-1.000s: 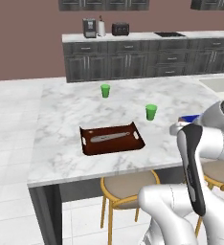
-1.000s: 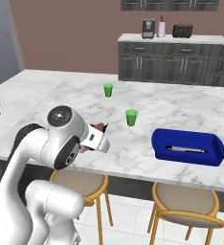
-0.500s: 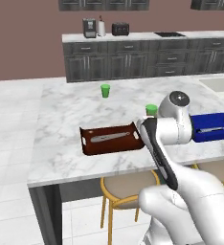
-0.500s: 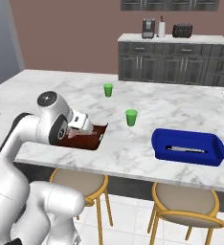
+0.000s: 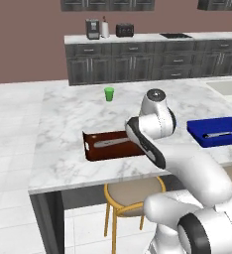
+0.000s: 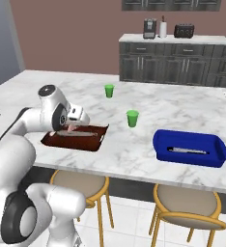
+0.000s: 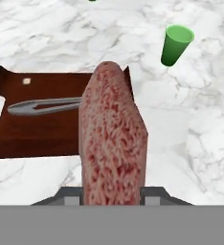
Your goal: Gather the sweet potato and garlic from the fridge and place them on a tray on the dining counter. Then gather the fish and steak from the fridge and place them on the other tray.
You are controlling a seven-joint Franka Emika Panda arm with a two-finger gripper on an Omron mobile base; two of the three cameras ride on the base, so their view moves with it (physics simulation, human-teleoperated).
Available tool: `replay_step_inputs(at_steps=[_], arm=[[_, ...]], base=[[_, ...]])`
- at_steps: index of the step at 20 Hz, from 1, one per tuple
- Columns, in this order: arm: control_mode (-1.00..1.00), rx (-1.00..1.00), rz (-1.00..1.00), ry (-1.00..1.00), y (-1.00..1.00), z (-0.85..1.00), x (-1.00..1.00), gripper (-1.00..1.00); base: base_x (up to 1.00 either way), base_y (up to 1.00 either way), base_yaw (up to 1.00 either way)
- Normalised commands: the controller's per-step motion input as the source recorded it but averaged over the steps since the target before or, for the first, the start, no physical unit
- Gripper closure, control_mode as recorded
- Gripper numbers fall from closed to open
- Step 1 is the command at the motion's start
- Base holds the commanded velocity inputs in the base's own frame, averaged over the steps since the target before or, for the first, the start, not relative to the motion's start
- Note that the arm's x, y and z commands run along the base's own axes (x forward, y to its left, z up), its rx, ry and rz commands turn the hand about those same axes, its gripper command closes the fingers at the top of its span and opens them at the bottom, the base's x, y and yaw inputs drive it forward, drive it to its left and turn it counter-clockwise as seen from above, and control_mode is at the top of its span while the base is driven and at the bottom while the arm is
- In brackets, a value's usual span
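Jaws clamped narrow on pale pinkish-red flat slab of steak [image 7: 113,139], hanging over white-grey marbled bench [image 5: 68,149] at 3 o'clock edge of dark reddish-brown rimmed tray [image 7: 37,134]. Slim silvery-grey tongs [image 7: 47,106] already in tray. Shift toward 9 o'clock, lower flat beside tongs, then release.

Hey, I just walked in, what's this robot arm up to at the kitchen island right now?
The arm's end effector is shut on the steak, holding it over the near edge of the brown tray on the marbled dining counter. A pair of tongs already lies in that tray. The blue tray sits further along the counter, and two green cups stand behind the trays. The steak is not yet set down.
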Motion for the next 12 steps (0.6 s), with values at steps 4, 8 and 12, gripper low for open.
replay_step_inputs(at_steps=[4, 8, 12], arm=[[-1.0, -0.01, 0.04, 0.04, 0.16, -0.41, 0.58, 1.0], [-1.0, -0.02, 0.03, 0.05, 0.03, -0.48, 0.53, 1.0], [-1.0, -0.05, 0.03, 0.01, 0.0, -0.55, 0.37, 1.0]], base=[[0.0, 0.0, 0.0], [0.0, 0.0, 0.0], [0.0, 0.0, 0.0]])
